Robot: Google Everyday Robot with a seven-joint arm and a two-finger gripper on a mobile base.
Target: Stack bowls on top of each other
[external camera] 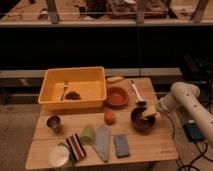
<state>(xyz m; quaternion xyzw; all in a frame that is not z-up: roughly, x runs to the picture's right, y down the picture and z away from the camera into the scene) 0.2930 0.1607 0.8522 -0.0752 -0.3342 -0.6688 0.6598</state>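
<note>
The fingers (150,110) of the gripper (149,113) are seen at the right rim of the dark bowl (139,120), but whether they are closed on that rim or held apart cannot be told. The gripper is carried on a smooth white arm (186,98) that reaches in from the right edge of the tabletop (145,150), which is made of pale wooden slats. Two round bowls are counted. The dark bowl is deep, maroon-brown and glossy, and is set near the right side of the tabletop. The orange-red bowl (117,96) is shallower and is placed behind it and to its left, apart from it, just beside the front right corner of the tub (50,85). The bowls are not stacked. One tub is present, rectangular, bright yellow and plastic-looking, and in it a slim utensil (64,89) and a dark brown lump (75,94) are held. One small metal cup (54,123) is stood near the left edge. One round orange fruit (110,116) is laid to the left of the dark bowl. One long pale utensil (137,93) is laid to the right of the orange-red bowl, and one yellow, banana-shaped piece (115,79) behind it. Along the front are ranged one white round lid or tin (59,156), one striped block (76,147), one pale green piece (88,133), one grey wedge of cloth (103,142) and one flat blue sponge (121,146).
</note>
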